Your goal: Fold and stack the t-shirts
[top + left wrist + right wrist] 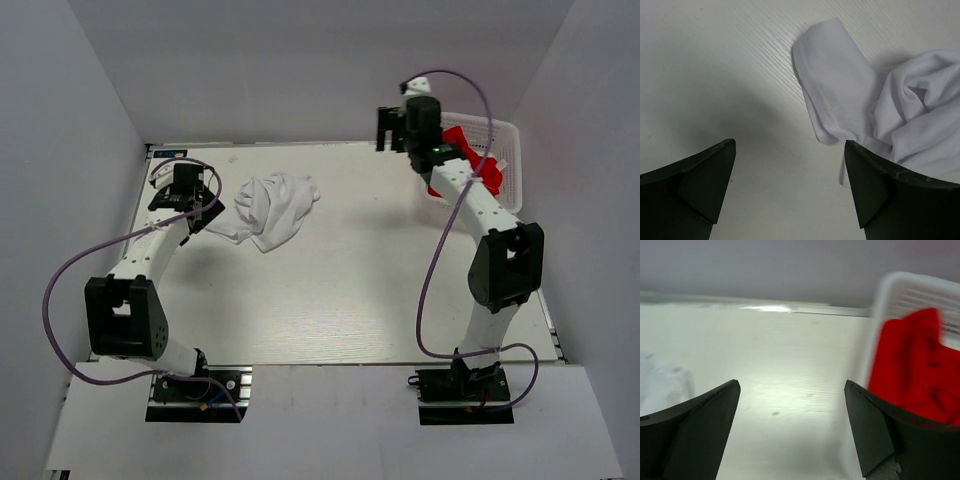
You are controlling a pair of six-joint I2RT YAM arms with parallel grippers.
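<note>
White cloth: the crumpled white t-shirt (865, 100) lies just right of my left claw (790, 144), which gapes empty. Closing here could pinch one loose fold and drag the bundle. My right claw (790, 385), spread empty, has the red t-shirt (920, 375) at its right in the lattice basket (890, 285), whose rim might snag a finger. Only the overhead view shows the white shirt whole.

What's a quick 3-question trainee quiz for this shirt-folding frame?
1. True or false: the white t-shirt lies neatly folded on the table.
2. Where is the red t-shirt? A: at the basket; B: mid-table; C: stacked on the white one.
3. Which gripper is beside the white t-shirt, and is it open or shut?
Key: 1 false, it is crumpled. 2 A. 3 the left gripper, open.
</note>
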